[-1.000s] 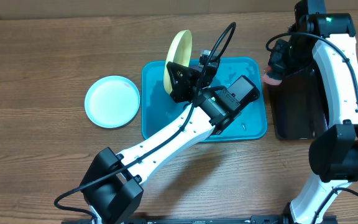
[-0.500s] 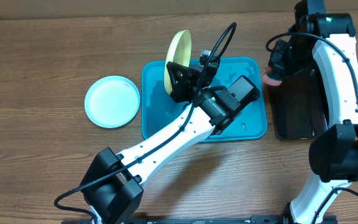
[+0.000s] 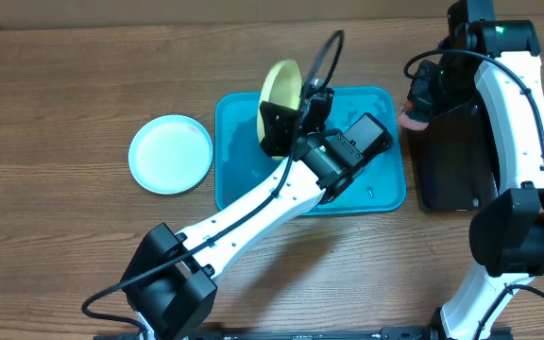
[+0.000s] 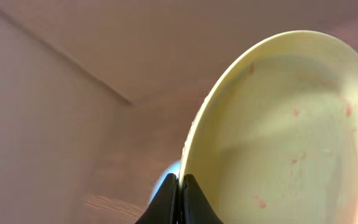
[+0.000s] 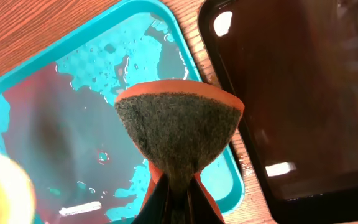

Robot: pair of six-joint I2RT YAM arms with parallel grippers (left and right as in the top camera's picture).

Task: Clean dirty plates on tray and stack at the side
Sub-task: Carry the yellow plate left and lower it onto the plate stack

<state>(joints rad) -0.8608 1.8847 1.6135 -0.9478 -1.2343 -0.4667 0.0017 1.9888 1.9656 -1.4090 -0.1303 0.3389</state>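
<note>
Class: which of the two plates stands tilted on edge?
The pale yellow plate, gripped by the left gripper; the light blue plate lies flat on the table.

We see the left arm (image 3: 263, 203) slanting across the tray (image 3: 390, 179), its raised yellow plate (image 3: 280, 83) blocking part of the far edge; only the tray's right strip is passable, beside the sponge (image 3: 412, 120)

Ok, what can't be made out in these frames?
- Overhead: the left arm covers the middle of the teal rectangular plastic tray; anything beneath is hidden.
- Left wrist: the pale yellow round plate is cut off at the right and bottom edges.
- Right wrist: the black rectangular tray inside is lost in darkness and glare.
</note>
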